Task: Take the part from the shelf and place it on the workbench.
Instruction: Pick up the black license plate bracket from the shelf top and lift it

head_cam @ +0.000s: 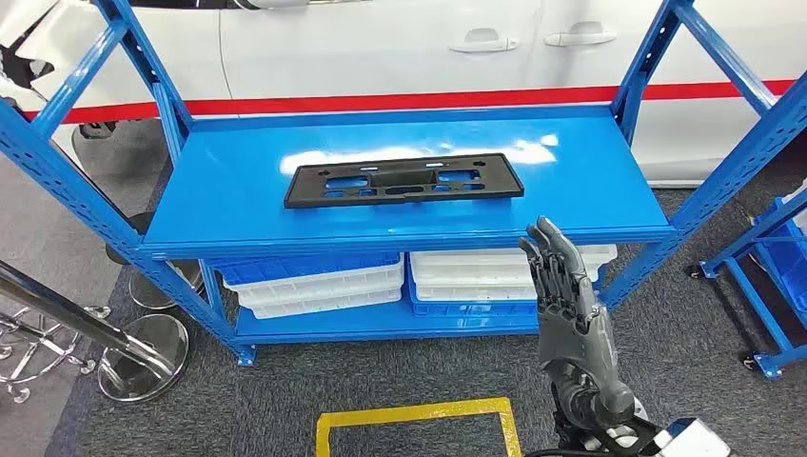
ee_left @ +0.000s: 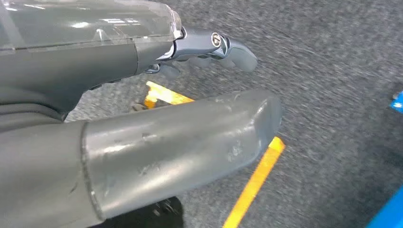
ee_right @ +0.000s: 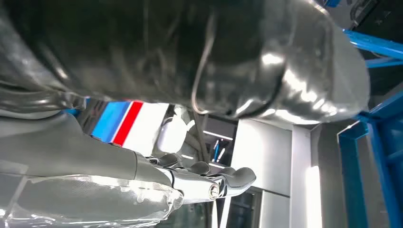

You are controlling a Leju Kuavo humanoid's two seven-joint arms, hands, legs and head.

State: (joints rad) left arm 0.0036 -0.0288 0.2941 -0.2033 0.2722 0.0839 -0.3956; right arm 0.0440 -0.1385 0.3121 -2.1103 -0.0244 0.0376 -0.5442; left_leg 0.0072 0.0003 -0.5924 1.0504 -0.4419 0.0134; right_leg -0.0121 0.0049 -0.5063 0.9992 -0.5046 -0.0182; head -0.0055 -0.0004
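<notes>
The black plastic part (head_cam: pixel 403 179) lies flat mid-shelf on the blue shelf (head_cam: pixel 228 205), untouched. The right hand (head_cam: pixel 563 286) is raised in front, fingers apart, empty. Best slid toward the near edge, then gripped along its long rim.

Blue shelf (head_cam: pixel 238 214): black part (head_cam: pixel 403 179) flat on top level; white and blue bins (head_cam: pixel 319 281) below.
</notes>
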